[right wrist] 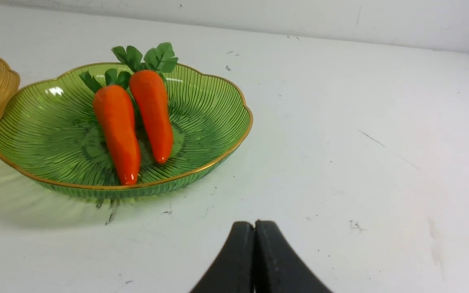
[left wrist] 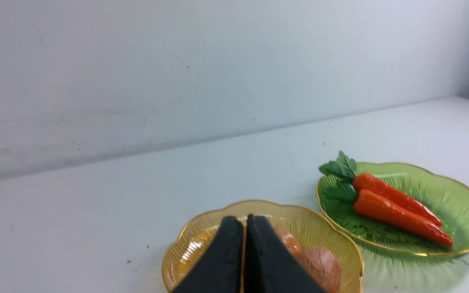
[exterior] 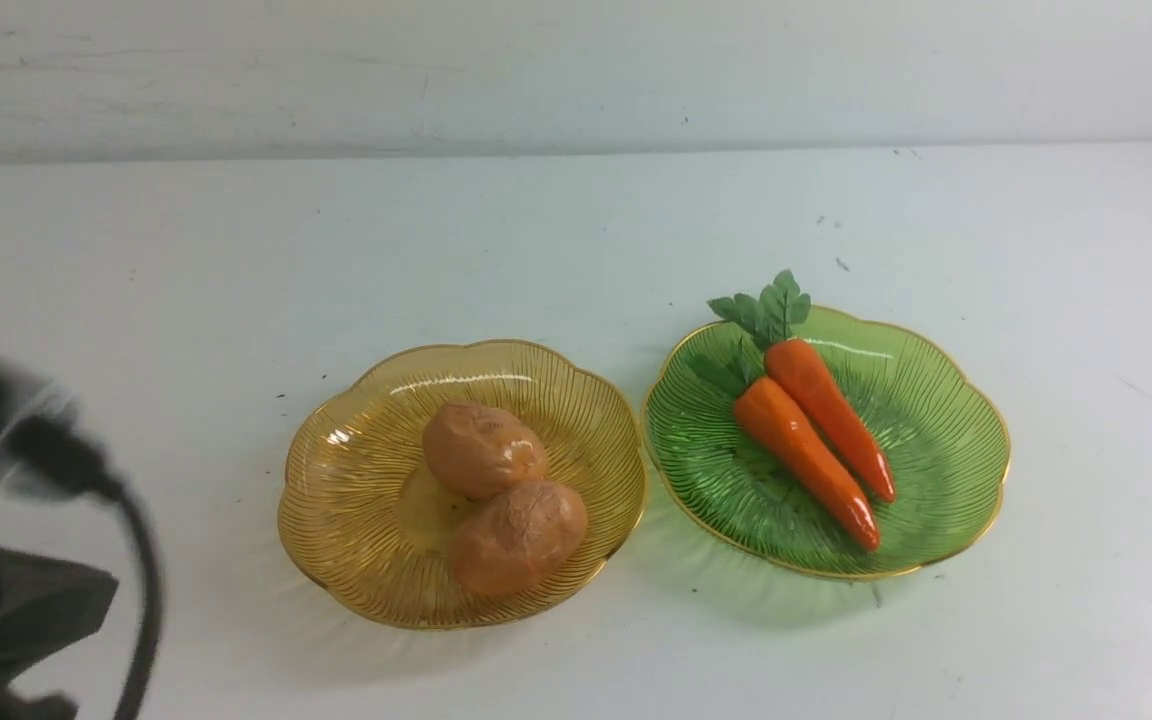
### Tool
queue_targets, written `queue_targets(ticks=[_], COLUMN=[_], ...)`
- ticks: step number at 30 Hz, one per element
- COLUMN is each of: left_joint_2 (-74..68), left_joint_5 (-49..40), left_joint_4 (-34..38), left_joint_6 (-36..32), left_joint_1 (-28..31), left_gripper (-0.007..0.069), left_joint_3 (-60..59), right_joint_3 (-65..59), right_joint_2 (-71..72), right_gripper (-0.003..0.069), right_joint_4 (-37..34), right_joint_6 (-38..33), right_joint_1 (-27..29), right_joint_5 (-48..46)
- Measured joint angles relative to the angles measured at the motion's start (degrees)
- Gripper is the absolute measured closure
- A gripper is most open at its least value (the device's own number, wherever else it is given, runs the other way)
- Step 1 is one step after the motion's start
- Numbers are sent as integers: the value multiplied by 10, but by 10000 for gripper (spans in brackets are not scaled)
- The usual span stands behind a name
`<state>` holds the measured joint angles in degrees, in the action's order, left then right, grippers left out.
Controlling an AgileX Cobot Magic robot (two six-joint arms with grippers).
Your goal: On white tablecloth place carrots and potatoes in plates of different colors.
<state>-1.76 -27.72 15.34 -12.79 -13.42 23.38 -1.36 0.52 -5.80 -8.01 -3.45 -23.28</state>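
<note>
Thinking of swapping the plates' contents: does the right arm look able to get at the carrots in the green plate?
Probably yes. The carrots lie uncovered in the green plate, with bare tablecloth between them and the right gripper, which is shut and would need opening.

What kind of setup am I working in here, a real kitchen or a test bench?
Likely a test bench: a plain white tablecloth against a bare wall, toy carrots and potatoes in plastic plates, nothing else around.

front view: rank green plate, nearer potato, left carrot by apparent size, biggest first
1. green plate, clearly largest.
2. left carrot, longer than the potato but thin.
3. nearer potato, shorter but bulkier.
Places 2 and 3 swap if you rank by area; too close to call.
</note>
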Motion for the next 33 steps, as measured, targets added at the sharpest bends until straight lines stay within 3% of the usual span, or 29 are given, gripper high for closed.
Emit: queue_targets(ticks=[17,29,33], left_joint_2=[1,1,8], left_joint_5=[10,56,89], left_joint_4=[-37,-42,-89], left_joint_6=[-9,-1,34], left_joint_1=[0,0,1], left_gripper=[628,628,628], left_joint_3=[-11,-114,-164], right_joint_3=[0,0,0], right_joint_2=[0,0,0], right_gripper=[674,674,674], right_joint_4=[0,0,0], right_joint_6=[0,0,0], right_joint_1=[0,0,0], right_joint_5=[1,1,1])
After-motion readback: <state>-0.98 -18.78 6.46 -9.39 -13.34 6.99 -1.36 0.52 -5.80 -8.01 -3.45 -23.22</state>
